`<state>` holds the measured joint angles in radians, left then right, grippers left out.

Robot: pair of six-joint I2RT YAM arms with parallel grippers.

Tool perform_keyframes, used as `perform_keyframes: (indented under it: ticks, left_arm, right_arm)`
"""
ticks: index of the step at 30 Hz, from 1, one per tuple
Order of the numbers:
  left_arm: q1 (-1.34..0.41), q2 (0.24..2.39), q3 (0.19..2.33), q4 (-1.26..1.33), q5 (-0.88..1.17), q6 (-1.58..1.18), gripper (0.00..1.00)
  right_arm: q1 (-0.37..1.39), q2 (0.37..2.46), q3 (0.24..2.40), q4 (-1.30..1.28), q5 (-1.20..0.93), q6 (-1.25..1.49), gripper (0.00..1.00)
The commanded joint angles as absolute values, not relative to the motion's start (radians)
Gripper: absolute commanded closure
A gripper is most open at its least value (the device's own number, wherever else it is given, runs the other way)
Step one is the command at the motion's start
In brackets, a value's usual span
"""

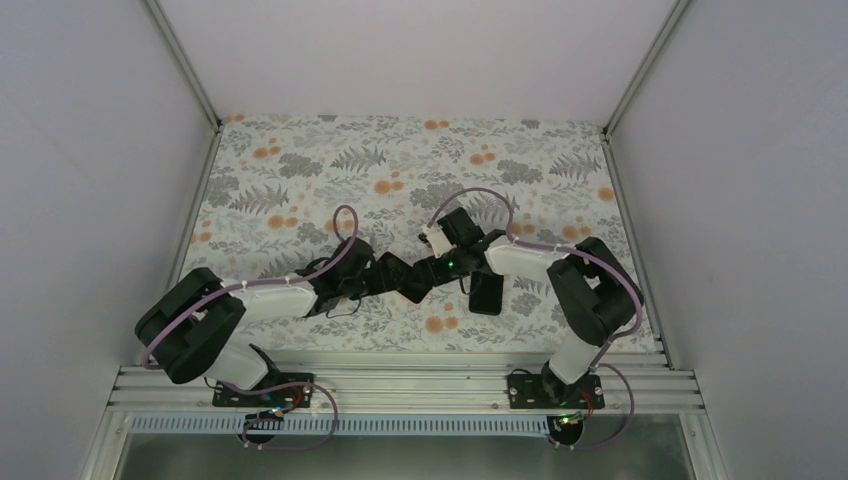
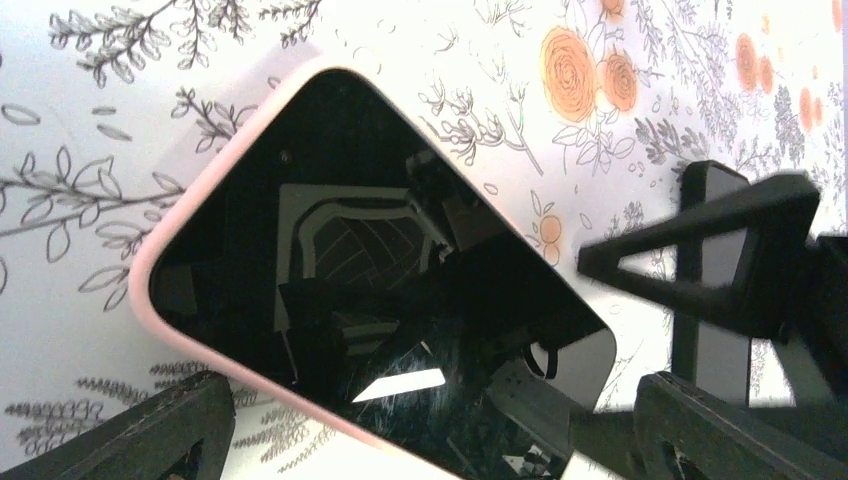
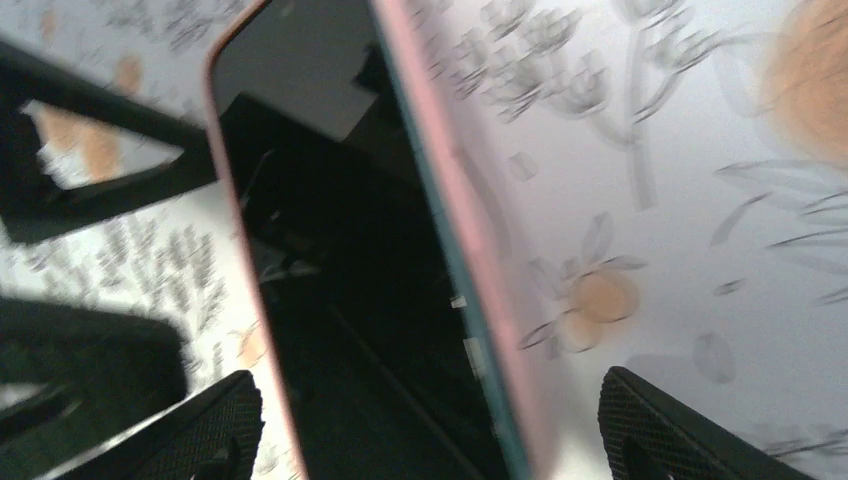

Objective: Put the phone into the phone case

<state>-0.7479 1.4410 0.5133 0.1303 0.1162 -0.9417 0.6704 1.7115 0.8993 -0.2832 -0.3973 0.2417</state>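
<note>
**Task item.** The phone [image 2: 370, 290] is lying flat and screen up on the floral table [image 1: 300, 170], in the near half of the surface where the 2 arms are meeting. Its black glass is reflecting the rig above.

**Case.** The pink phone case [image 2: 140, 285] is showing as a continuous rim around every phone edge visible in the left wrist view, and the phone is sitting inside that rim. In the right wrist view a thin teal line is running between the glass and the pink rim along 1 long side. That view is blurred, so it cannot be told whether the phone is fully seated along that side.

**Left gripper** [image 2: 432, 395]. It is released and grasping nothing. The jaws are standing wide apart, with 1 finger on each side of the phone's nearest corner. Both fingers are sitting just beside the case, and contact with the rim cannot be told.

**Right gripper** [image 3: 430, 385]. It is also released, jaws wide apart, straddling the phone from the opposite end. The finger at the lower right of its wrist view is standing clear of the case, with bare table showing between them. The other finger is lying near the pink edge, and contact there cannot be told.

**Relation.** The 2 grippers are facing each other closely, and each is appearing in the other's wrist view just beside the phone. From the top camera, the arms are covering much of the phone.
</note>
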Motion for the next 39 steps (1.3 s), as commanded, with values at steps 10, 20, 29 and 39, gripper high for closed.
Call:
perform_keyframes:
  ticks: [10,20,29,39]
  left_arm:
    - [-0.723,1.559,0.554,0.01,0.137,-0.872,0.0]
    - [-0.722,1.499,0.579,-0.034,0.111,-0.842,0.0]
    - [-0.754,1.313,0.532,-0.164,0.057,-0.887,0.0]
    - [-0.856,1.379,0.533,-0.137,0.046,-0.943,0.11]
  right_arm:
    - [0.758,1.577,0.76,-0.179,-0.627,0.344,0.25]
    - [0.769,1.511,0.725,-0.178,-0.56,0.39,0.3]
    - [0.755,1.469,0.754,-0.308,-0.401,0.371,0.38]
    - [0.755,1.566,0.781,-0.284,-0.41,0.363,0.62]
